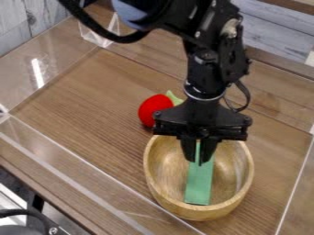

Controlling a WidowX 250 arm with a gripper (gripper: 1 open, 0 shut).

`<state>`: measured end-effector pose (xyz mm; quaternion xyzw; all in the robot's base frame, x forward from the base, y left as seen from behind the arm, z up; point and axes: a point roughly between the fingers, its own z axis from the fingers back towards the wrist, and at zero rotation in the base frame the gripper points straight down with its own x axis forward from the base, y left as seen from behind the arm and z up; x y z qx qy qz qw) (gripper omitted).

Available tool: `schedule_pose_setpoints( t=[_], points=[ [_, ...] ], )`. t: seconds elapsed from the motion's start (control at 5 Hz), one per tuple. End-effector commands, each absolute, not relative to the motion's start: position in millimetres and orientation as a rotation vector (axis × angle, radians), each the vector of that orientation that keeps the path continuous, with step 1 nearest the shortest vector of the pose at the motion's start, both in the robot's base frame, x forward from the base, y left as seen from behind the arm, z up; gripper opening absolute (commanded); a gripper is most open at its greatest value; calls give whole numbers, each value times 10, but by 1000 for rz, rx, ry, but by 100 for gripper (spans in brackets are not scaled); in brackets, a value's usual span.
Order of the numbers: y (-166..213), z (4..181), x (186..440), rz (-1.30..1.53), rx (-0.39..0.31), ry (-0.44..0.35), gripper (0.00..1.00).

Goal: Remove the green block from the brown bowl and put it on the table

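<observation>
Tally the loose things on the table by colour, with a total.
Green: 1, the block
Red: 1, the strawberry toy
Tan: 1, the bowl
Total: 3
</observation>
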<state>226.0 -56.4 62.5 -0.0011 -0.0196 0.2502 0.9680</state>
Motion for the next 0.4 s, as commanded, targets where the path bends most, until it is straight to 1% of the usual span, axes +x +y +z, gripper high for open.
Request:
schedule_pose_setpoints(
  t=[0.0, 0.2],
  points=[
    [-613, 870, 2380, 479, -44, -107, 0],
    [-628, 1067, 2423, 460, -75, -132, 0]
  ],
)
